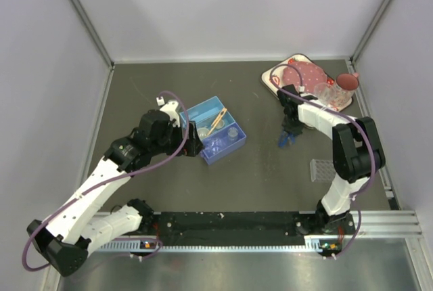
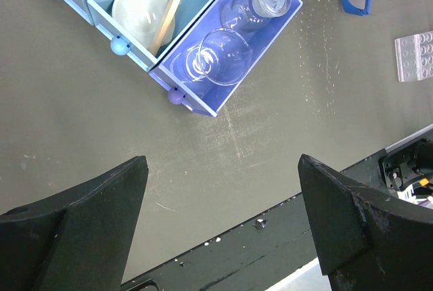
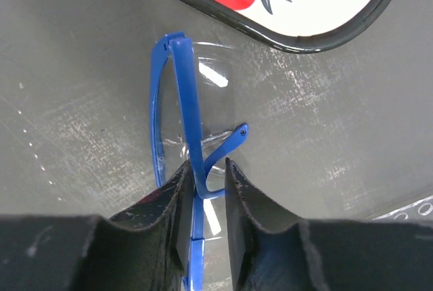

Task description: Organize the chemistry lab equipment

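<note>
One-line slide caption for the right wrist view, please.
Right pincer closed on a blue temple of the safety glasses, near the strawberry-print tray.

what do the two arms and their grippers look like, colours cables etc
The left arm and right arm have white link shells with black joint housings. A thin purple cable loops loosely along each. The left gripper and right gripper have matte black, wedge-shaped fingers. No readable markings show.
</note>
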